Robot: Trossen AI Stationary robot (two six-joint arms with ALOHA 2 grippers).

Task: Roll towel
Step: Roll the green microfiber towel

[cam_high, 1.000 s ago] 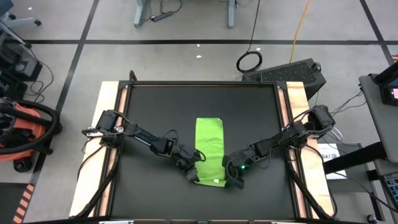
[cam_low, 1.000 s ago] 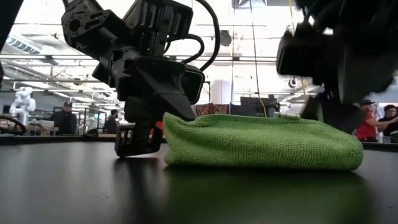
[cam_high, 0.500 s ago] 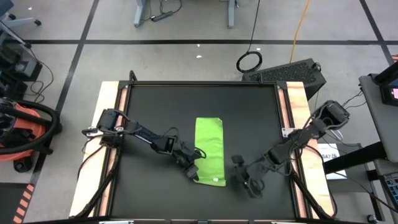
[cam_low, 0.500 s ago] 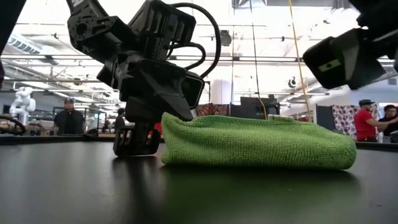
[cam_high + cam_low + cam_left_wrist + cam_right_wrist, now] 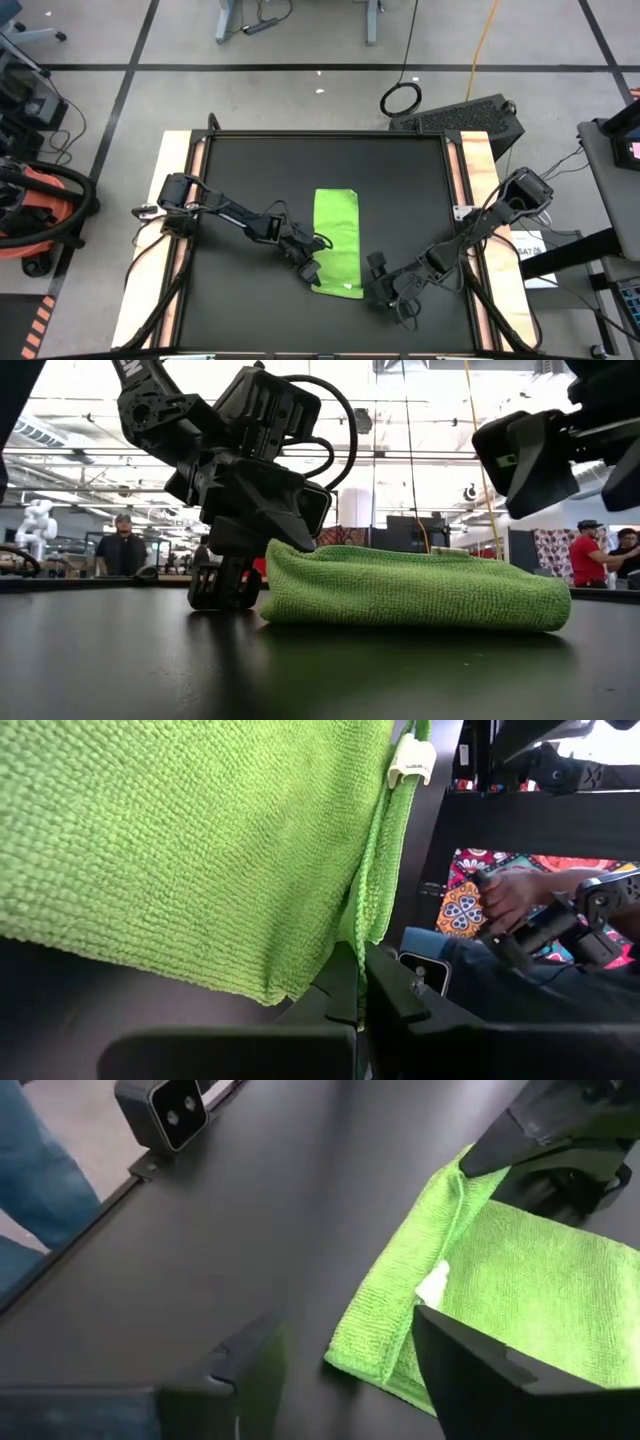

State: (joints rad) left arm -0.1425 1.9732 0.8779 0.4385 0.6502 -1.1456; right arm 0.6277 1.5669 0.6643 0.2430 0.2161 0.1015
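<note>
**Black tabletop, folded green towel, corner pinned for the roll**

Black tabletop (image 5: 240,170), workshop floor all around. Lime-green towel (image 5: 337,240) folded into a narrow strip, lying flat between both tools. Left tool (image 5: 308,268) low at the strip's near left corner, fingers closed on the towel edge, probably to anchor or lift that end and start the roll. Right tool (image 5: 383,290) just beside the near right corner, raised clear, fingers spread wide and empty, likely lining up for a matching grip.
</note>
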